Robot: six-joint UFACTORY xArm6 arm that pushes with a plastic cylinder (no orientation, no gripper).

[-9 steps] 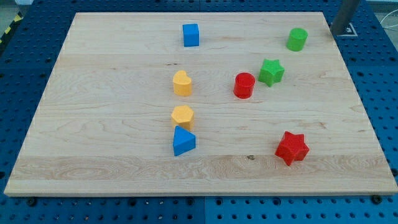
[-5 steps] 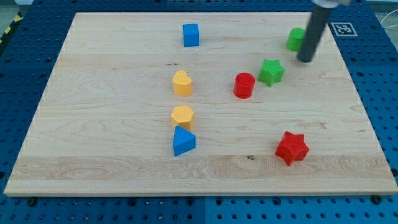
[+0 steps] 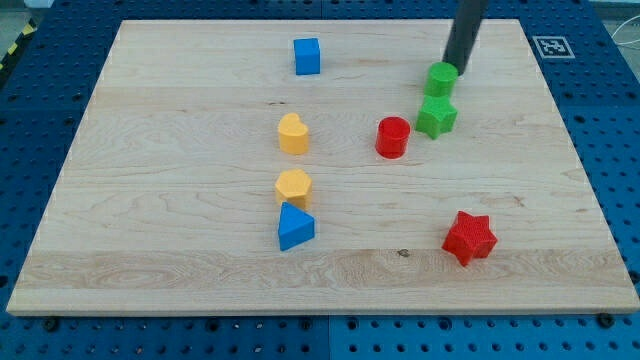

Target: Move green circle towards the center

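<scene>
The green circle is a small green cylinder in the upper right part of the wooden board. It stands just above the green star, nearly touching it. My tip is at the circle's upper right edge, touching it or almost so. The dark rod rises from there out of the view's top.
A red cylinder stands left of the green star. A blue cube is near the top. A yellow heart, a yellow hexagon and a blue triangle line up in the middle. A red star sits lower right.
My rod moved left across the board's upper right. The green circle has slid left and down, from the upper right to just above the green star.
</scene>
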